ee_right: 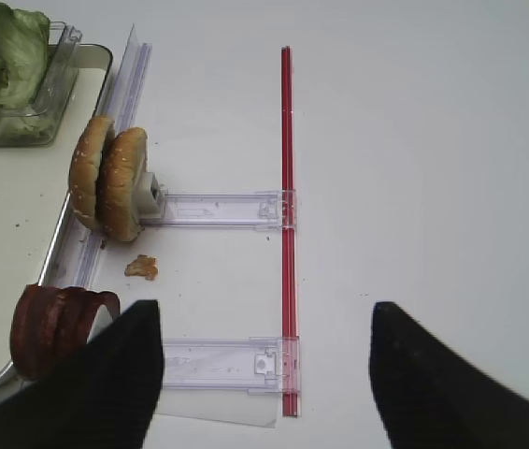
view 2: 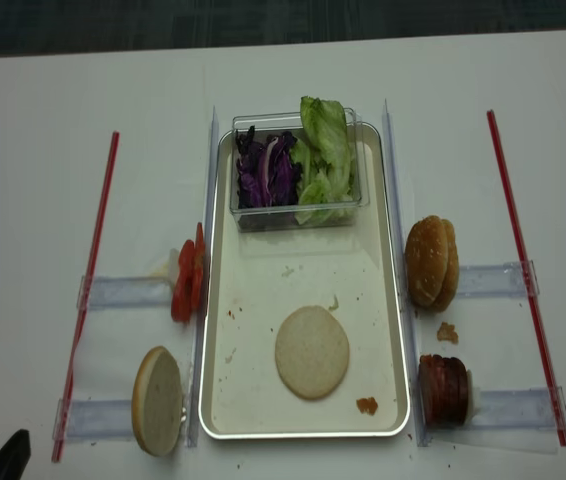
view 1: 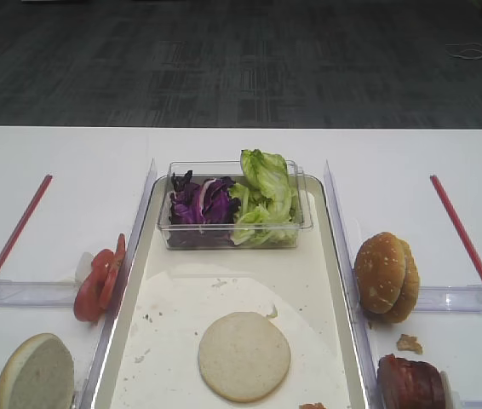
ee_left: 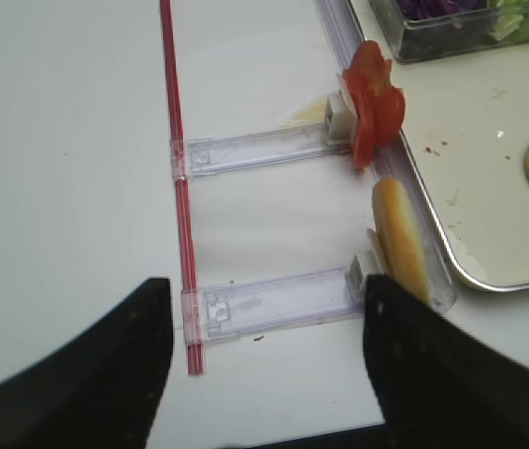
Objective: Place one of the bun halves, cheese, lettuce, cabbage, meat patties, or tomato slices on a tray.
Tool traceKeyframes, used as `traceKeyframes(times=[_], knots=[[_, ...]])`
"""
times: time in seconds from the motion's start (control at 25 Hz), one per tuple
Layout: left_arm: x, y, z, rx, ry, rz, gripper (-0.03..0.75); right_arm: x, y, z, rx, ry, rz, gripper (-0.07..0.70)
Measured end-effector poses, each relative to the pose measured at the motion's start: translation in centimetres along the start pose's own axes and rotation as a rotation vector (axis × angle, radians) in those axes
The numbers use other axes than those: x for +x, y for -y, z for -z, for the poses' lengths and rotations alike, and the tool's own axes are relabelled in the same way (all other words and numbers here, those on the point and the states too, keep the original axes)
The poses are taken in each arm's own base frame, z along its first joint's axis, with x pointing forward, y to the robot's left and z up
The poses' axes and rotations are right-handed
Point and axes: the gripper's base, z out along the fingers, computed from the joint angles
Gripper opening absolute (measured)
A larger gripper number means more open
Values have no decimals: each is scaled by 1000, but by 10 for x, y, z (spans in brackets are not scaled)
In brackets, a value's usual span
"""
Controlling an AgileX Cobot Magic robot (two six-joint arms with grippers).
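Well clear of both released, empty hands, left hand [ee_left: 264, 374] and right hand [ee_right: 264, 374], one bun half [view 1: 244, 355] is seen laid flat on the tray [view 1: 336, 256]; that placing is judged done

in the high view the picture's bottom edge cuts off the meat patties [view 1: 410, 383] and the upright bun half [view 1: 35, 373] at left. both wrist views show only blurred dark fingers [ee_right: 96, 388] [ee_left: 78, 374] at the bottom edge. the cabbage [ee_left: 442, 7] and lettuce [ee_right: 7, 56] are cropped there.
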Motion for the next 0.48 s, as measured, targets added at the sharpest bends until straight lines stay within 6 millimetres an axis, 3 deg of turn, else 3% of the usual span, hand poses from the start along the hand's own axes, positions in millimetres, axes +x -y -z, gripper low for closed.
traceKeyframes(times=[0.48], knots=[[6,1,6,-3,56,-6,422,0,0,0,0,0,0,490]])
